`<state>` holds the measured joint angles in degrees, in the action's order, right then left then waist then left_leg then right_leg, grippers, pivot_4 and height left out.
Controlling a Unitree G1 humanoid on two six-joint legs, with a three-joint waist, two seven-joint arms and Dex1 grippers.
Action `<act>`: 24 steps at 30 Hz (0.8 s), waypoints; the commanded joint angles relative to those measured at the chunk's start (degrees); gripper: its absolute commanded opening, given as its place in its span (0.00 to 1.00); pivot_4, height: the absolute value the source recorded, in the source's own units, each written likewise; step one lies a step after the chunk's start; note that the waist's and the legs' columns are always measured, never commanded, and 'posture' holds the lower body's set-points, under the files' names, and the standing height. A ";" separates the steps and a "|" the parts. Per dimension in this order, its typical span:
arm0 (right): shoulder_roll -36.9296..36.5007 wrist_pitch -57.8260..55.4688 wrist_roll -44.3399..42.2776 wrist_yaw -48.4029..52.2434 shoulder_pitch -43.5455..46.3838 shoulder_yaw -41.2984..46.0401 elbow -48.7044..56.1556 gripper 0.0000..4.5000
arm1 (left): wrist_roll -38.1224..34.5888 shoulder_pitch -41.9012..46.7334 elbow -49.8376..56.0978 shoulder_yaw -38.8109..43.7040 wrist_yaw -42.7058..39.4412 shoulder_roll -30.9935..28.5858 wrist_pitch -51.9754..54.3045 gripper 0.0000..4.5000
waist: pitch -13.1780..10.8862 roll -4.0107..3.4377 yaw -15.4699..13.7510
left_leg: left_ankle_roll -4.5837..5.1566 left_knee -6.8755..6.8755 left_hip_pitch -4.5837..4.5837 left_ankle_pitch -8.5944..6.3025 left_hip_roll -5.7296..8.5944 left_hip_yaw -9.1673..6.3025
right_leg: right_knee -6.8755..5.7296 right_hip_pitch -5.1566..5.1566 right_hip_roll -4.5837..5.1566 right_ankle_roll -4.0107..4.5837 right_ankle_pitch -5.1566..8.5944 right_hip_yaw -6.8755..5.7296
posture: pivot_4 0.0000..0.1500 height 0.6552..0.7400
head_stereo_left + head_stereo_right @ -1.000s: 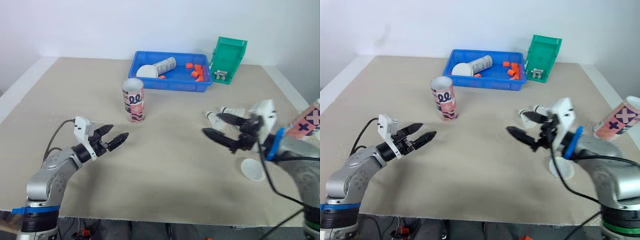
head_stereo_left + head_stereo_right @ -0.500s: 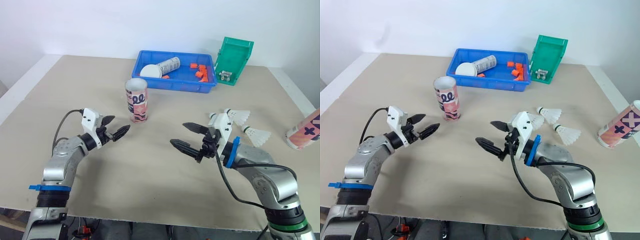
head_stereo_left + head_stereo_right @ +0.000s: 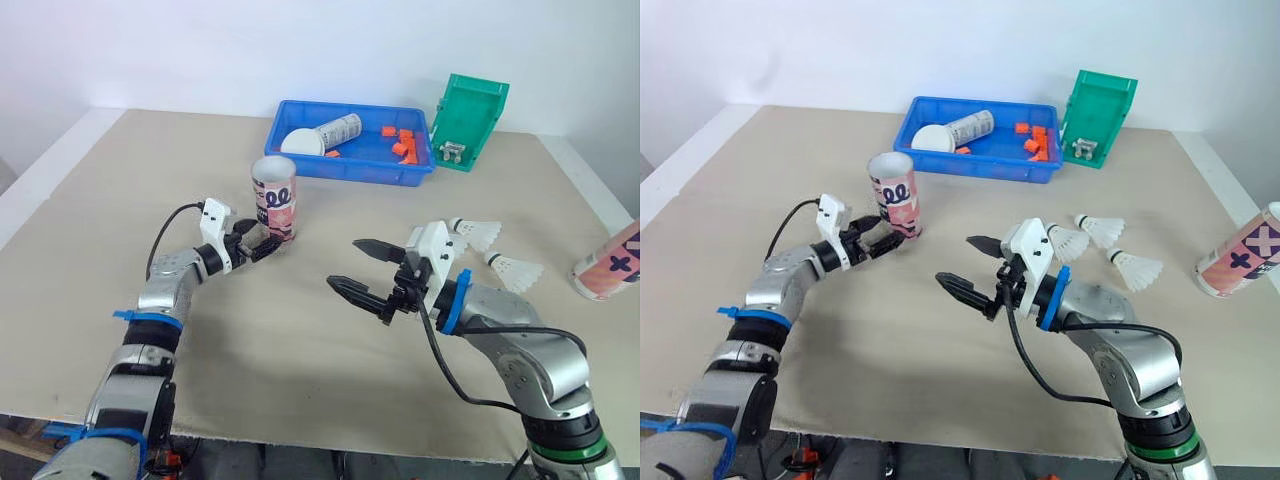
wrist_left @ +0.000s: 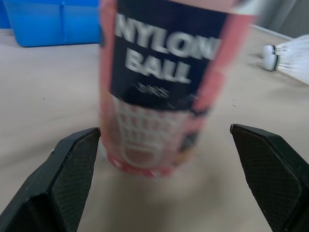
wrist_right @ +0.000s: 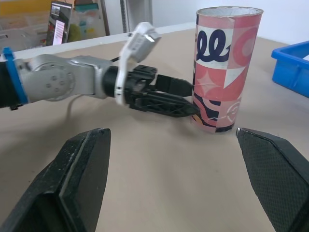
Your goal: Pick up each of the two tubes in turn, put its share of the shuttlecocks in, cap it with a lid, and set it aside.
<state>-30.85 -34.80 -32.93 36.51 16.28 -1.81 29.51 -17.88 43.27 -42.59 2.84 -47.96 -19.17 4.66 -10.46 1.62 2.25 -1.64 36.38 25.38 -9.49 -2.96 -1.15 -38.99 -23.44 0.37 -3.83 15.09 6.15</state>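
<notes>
A pale desk point(image 3: 120, 200) is shown with a pink printed tube point(image 3: 274, 198) standing upright on it, mouth open and no lid fitted. A blue tray point(image 3: 340, 170) is seen just behind the tube, and a green bin point(image 3: 475, 115) is propped behind and to the right of the tube. A second tube point(image 3: 1240, 250) is standing upright far to the right of the tube, at the desk's edge.

The left end effector point(image 3: 268, 245) is held low at the foot of the tube. Its fingers are spread apart to either side of the tube's lower part and are not closed on it. The right end effector point(image 3: 345, 263) is held empty above the desk, in front of and to the right of the tube, with its fingers wide apart.

Three shuttlecocks point(image 3: 1135, 270) are scattered well to the right of the tube. A white disc point(image 3: 302, 142), probably a lid, is lying in the tray behind the tube.

The tube is judged to be light, empty cardboard, thin-walled and easily tipped or dented. Its glossy print may prove slippery. A hold across the body near mid-height is judged safer than one at the foot or the rim, with only moderate pressure applied.
</notes>
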 commanded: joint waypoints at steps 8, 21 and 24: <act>-1.43 -0.94 -1.13 -1.90 -0.93 4.05 4.99 0.99 | 4.38 12.13 -20.12 1.13 -0.55 3.27 -9.81 1.00 | -0.01 0.03 -0.02 | -0.01 -0.03 0.03 -0.01 0.02 -0.08 | -0.01 0.00 0.00 0.02 0.04 -0.08 | 1.00 0.57; 1.29 0.32 -1.18 -5.96 -2.10 7.75 3.40 0.99 | 7.53 17.28 -28.86 3.06 0.42 4.72 -14.74 1.00 | -0.02 0.03 0.03 | -0.01 -0.05 0.06 -0.01 0.03 -0.10 | -0.02 -0.02 0.00 0.01 0.06 -0.09 | 1.00 0.57; 1.33 0.28 -1.13 -5.87 -2.03 7.68 3.58 1.00 | 8.32 17.24 -28.99 3.24 0.95 4.56 -14.92 0.73 | -0.02 0.03 0.03 | -0.01 -0.05 0.06 -0.01 0.03 -0.10 | -0.02 -0.02 0.00 0.01 0.06 -0.09 | 1.00 0.57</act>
<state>-29.60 -35.65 -33.43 30.82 13.77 4.51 31.91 -10.17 59.22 -71.51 5.49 -47.43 -14.43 -9.16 -10.47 1.65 2.28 -1.65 36.33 25.44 -9.49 -2.93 -1.24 -39.01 -23.45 0.37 -3.83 15.15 6.06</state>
